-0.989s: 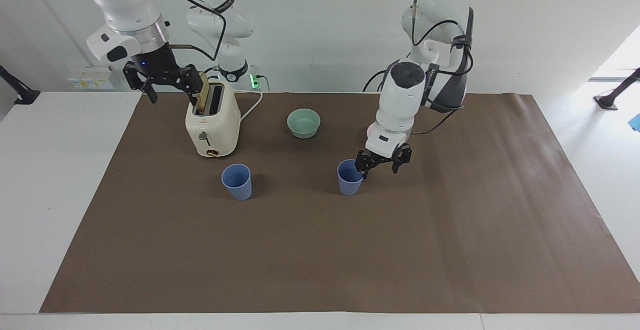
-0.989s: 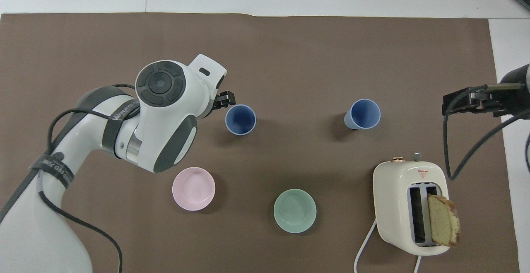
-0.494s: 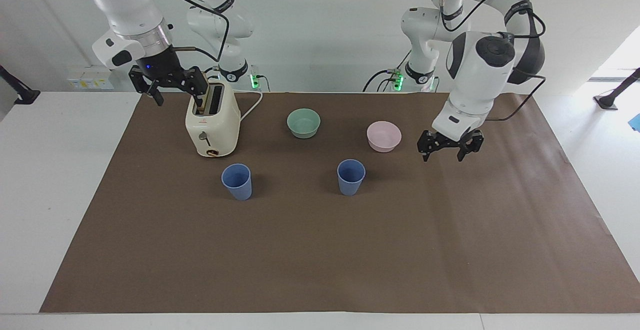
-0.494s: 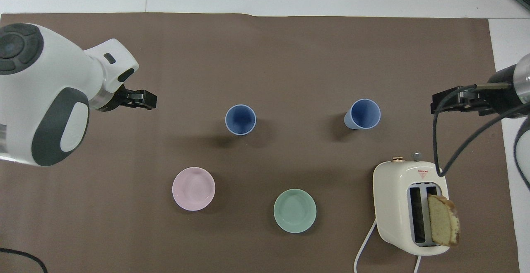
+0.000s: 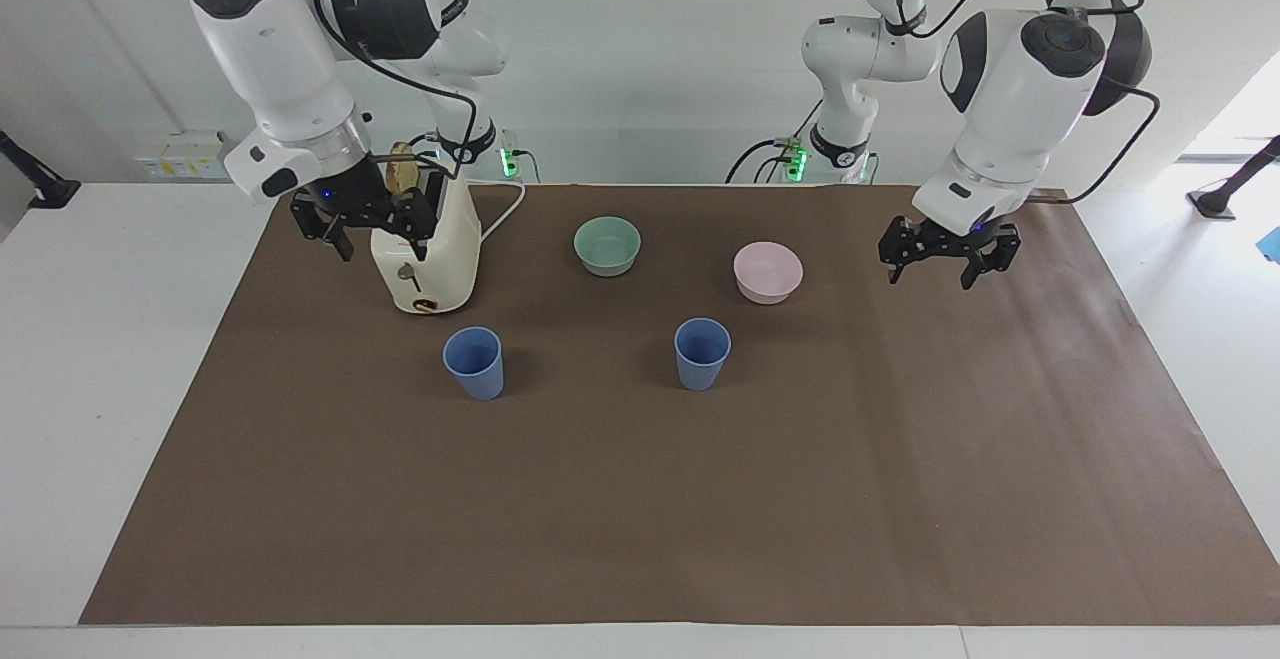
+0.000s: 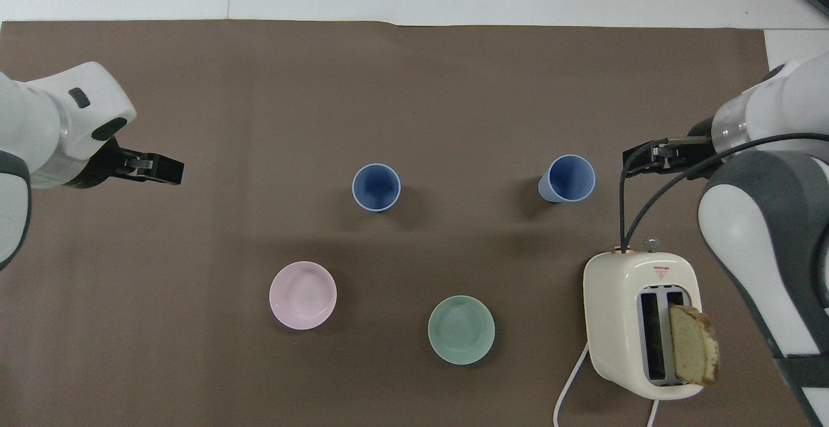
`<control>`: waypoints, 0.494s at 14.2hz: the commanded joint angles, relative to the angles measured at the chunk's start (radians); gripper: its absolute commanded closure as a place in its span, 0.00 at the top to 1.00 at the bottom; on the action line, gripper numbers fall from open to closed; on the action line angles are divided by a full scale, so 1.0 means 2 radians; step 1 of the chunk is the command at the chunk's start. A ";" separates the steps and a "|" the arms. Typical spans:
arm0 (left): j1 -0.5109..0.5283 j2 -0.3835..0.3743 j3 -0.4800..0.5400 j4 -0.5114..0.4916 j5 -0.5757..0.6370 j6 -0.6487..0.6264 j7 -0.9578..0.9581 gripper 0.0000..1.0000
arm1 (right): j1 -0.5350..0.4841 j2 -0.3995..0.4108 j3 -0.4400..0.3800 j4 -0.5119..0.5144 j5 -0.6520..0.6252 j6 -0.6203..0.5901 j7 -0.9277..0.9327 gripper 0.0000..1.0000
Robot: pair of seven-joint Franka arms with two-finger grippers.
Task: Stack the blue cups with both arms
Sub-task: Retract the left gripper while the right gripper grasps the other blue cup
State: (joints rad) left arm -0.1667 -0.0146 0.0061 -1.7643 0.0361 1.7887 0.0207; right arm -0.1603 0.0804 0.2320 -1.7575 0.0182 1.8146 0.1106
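Standing upright and apart on the brown mat, the two blue cups sit just below the middle of the facing frame: one blue cup left of centre, the other blue cup right of centre, neither stacked nor touched. Higher in that frame lie the pink bowl and the green bowl, with the cream toaster at upper left, a slice of bread in its slot. The left gripper hangs empty over bare mat at the frame's upper right, beside the pink bowl, fingers spread apart. The right gripper hangs at upper left in front of the toaster, fingers likewise apart, gripping nothing.
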 commanded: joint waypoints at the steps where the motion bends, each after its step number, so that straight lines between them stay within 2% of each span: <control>1: 0.019 -0.012 -0.004 -0.003 0.003 -0.017 0.024 1.00 | -0.002 0.005 0.001 -0.051 0.009 0.064 -0.005 1.00; 3: 0.033 -0.022 -0.004 -0.003 0.003 -0.022 0.038 1.00 | 0.009 0.018 0.001 -0.057 0.009 0.102 -0.003 1.00; 7: 0.045 -0.023 -0.005 0.013 -0.008 -0.045 0.055 1.00 | 0.015 0.059 0.001 -0.058 0.009 0.139 -0.001 1.00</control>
State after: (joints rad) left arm -0.0917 -0.0485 0.0091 -1.7602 0.0328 1.7430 0.1145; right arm -0.1279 0.1644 0.2327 -1.8639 0.0184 2.0380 0.1112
